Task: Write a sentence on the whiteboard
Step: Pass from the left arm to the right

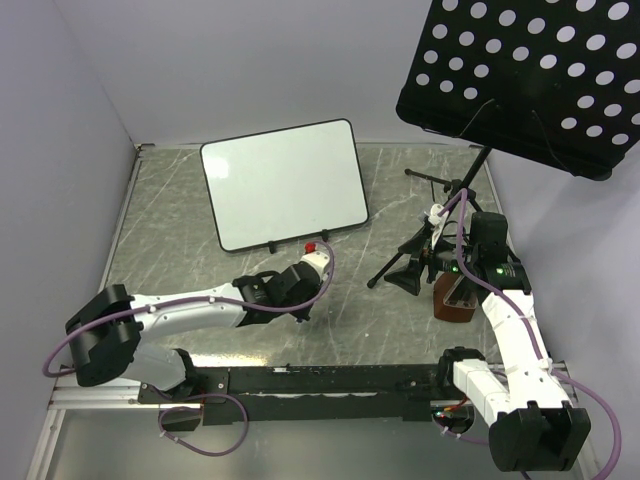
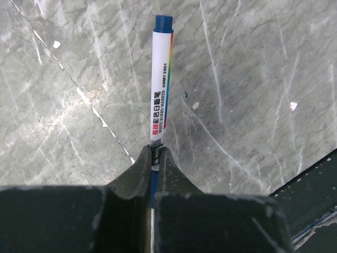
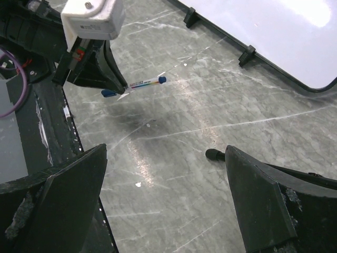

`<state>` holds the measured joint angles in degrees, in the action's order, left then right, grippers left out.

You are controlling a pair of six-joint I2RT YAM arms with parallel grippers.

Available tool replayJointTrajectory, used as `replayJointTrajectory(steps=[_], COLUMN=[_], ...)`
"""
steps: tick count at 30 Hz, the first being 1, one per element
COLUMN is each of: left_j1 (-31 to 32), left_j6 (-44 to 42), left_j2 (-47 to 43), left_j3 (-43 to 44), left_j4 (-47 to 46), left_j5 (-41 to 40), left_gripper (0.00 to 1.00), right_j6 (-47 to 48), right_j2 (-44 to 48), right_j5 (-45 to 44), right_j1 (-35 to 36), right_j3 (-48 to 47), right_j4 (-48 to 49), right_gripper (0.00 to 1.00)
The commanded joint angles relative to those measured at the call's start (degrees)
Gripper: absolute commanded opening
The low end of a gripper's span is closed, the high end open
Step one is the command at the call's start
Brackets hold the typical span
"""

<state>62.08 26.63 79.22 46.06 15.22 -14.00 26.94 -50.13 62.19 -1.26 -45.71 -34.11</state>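
One whiteboard (image 1: pixel 285 185), blank — one marker (image 2: pixel 162 79), clamped

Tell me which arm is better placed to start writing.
Left: the left gripper is shut on the white, blue-ended marker near the blank black-rimmed whiteboard; the right gripper stands open, empty.

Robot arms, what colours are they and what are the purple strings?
Both arms are white tubes with chunky black joints: the left arm and the right arm. Purple cables loop along each. The right gripper has black wedge-shaped fingers, scuffed pale at the edges. A small green light glows on the right arm.
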Motion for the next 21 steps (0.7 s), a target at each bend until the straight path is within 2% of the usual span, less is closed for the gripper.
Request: replayJointTrajectory(steps=[1, 10, 13, 18, 21], left_j1=[0.49, 1.11, 1.90, 2.69, 2.95], left_j6=[-1.14, -3.77, -6.23, -11.07, -15.98], left_j2=[-2.75, -6.00, -7.93, -10.14, -11.36], left_j3=[-0.45, -1.41, -1.59, -1.50, -1.50], left_j4=[-2.83, -4.41, -5.03, -5.91, -6.52], left_j5=[-1.29, -1.21, -1.29, 0.10, 2.30], left_gripper=[0.01, 0.01, 0.01, 0.01, 0.01], right_j6=[1.80, 0.49, 0.57, 3.90, 3.04], right_j2=[0.03, -0.84, -2.78, -7.43, -9.28], right_j5=[1.61, 3.63, 5.48, 3.29, 3.20], right_j1=[0.11, 0.11, 0.99, 7.49, 11.00], right_j3=[-0.17, 0.01, -1.92, -7.45, -8.86], right_j4=[0.71, 2.29, -0.15, -6.93, -7.55], right_gripper=[1.00, 1.00, 1.00, 1.00, 1.00])
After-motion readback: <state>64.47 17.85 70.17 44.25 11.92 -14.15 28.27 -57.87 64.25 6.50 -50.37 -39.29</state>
